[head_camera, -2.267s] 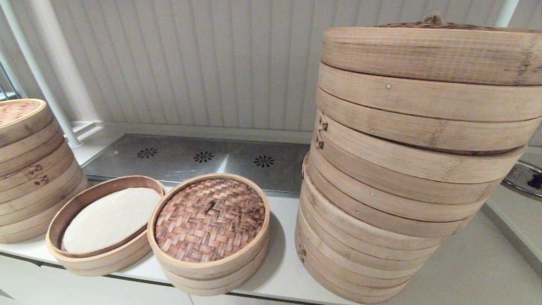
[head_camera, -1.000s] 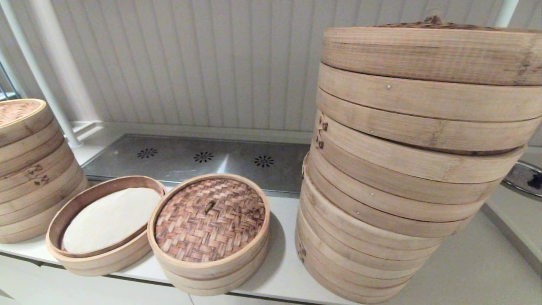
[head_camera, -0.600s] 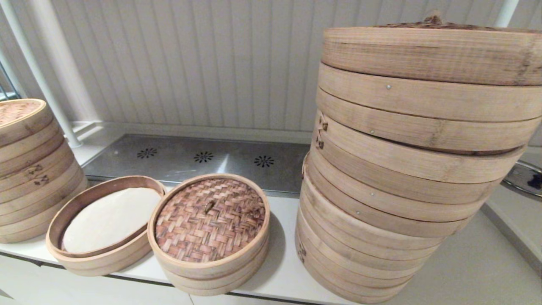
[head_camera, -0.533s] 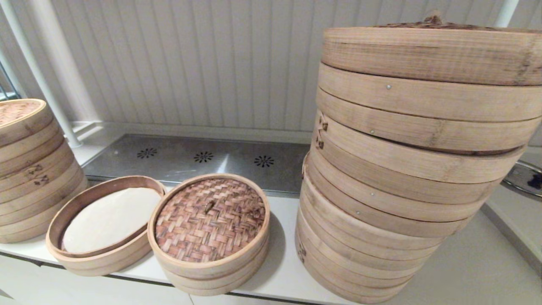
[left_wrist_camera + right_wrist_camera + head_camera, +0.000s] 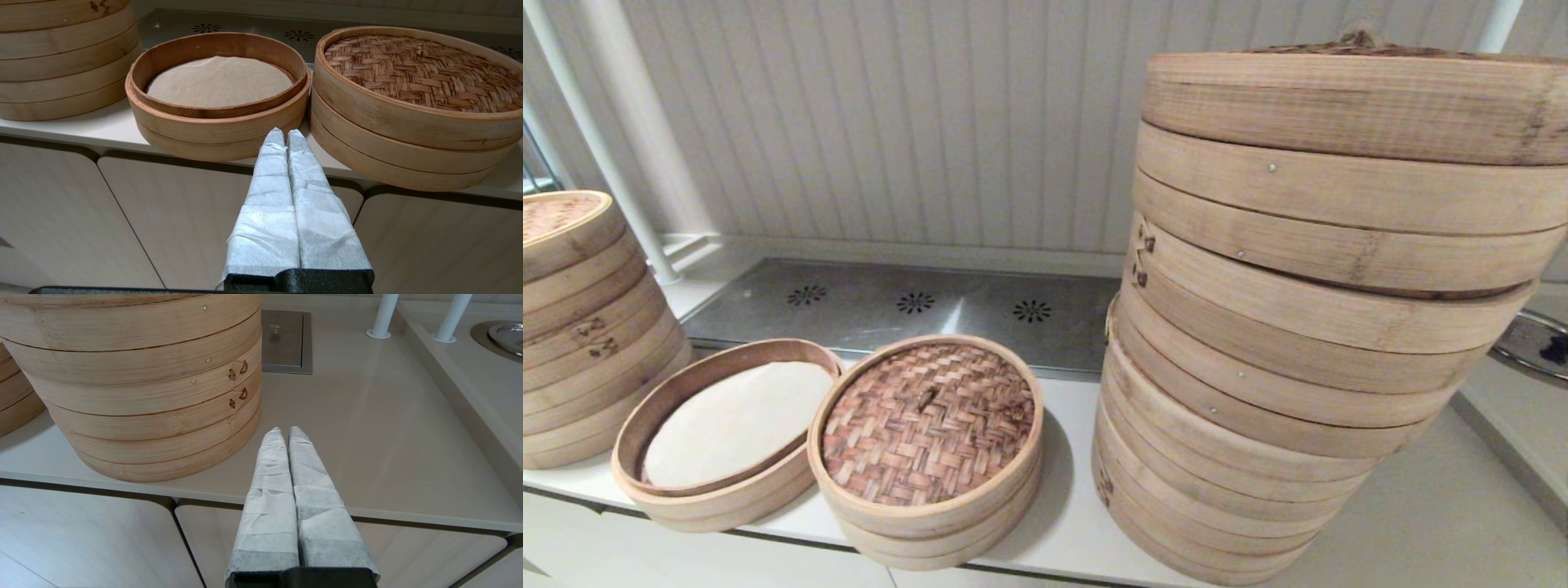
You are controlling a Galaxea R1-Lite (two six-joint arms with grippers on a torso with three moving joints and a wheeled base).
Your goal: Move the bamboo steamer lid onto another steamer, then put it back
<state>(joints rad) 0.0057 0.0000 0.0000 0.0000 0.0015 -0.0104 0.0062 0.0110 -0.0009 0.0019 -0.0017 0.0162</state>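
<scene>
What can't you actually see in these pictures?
- Inside the steamer under the bamboo steamer lid: the lid covers it in every view.
- Top of the huge stack: head view shows only its rim edge-on, a sliver of woven lid and the knob.
- Left gripper and right gripper: outside the head view.

We see two long tapered fingers on our left gripper (image 5: 285,132), each wrapped in creased pale grey-white cloth tape with overlapping bands, rising from a black textured base. Our right gripper (image 5: 285,430) looks the same: taped fingers, layered wrinkled wraps, black base at the bottom edge.
</scene>
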